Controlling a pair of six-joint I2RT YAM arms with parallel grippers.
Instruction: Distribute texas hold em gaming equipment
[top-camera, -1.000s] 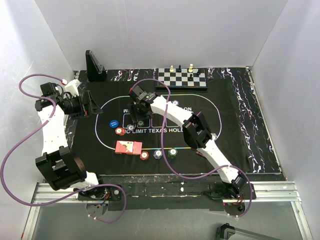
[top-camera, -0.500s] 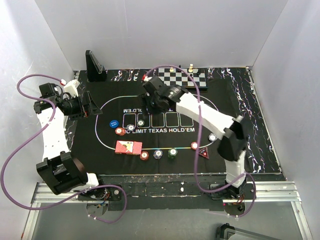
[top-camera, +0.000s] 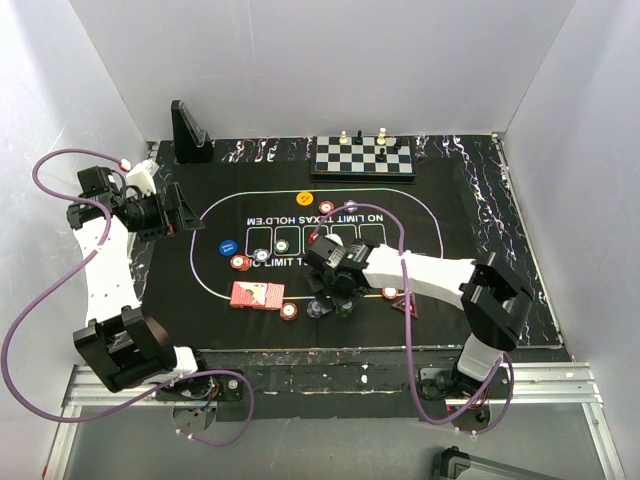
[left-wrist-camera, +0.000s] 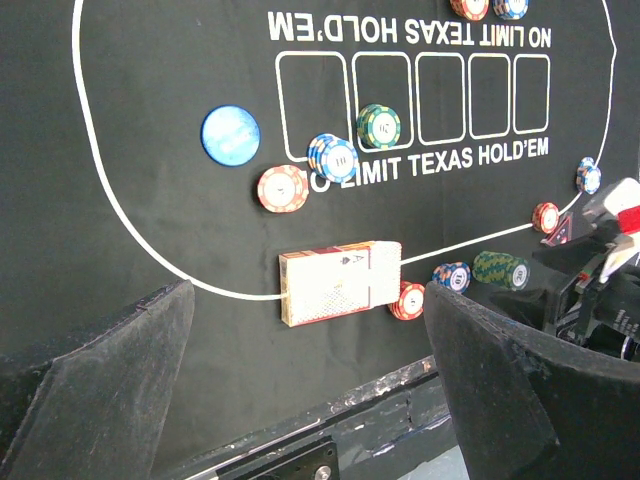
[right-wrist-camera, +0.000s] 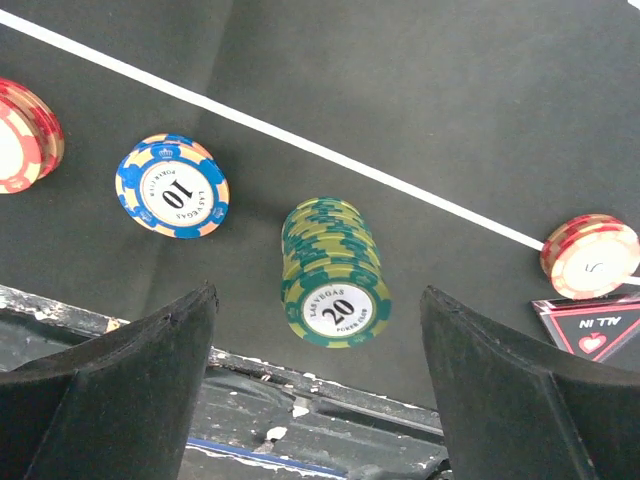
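Top external view: chips are spread over the mat (top-camera: 450, 215), with an orange chip (top-camera: 305, 198) toward the far edge and others along the near edge. The card deck (top-camera: 257, 295) lies undealt, so distribution is judged partly done. The right gripper (top-camera: 329, 285) is held wide-jawed and empty over a green chip stack (right-wrist-camera: 335, 285). The left gripper (top-camera: 178, 212) is held wide and empty at the left edge.

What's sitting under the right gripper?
A leaning stack of green chips, top one marked 20, stands on the black mat between the right gripper's open jaws. How many chips it holds is hidden by the top ones.
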